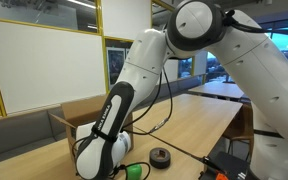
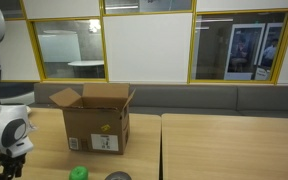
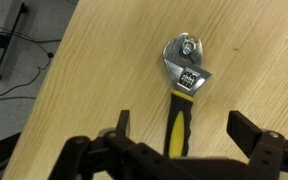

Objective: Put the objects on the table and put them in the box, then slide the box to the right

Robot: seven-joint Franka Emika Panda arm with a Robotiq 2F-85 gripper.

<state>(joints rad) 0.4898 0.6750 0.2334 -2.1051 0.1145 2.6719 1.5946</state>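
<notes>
Cardboard box point(image 2: 96, 125) upright, flaps open, on table point(image 2: 224, 145); green ball point(image 2: 78, 173), black roll point(image 1: 161, 156) near it

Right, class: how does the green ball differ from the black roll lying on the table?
Colour: the green ball is bright green, while the black roll is dark. Shape: the green ball is round, and the black roll is a flat ring with a centre hole. Both are small and lie on the wood table, outside the cardboard box.

You're in an office-type room: yellow-framed glass panels point(image 2: 227, 45) line the back wall, a grey bench point(image 2: 234, 100) runs below them, a side room's white table point(image 2: 84, 66) shows through the glass, and dark grey floor point(image 3: 39, 20) shows in the wrist view.
</notes>
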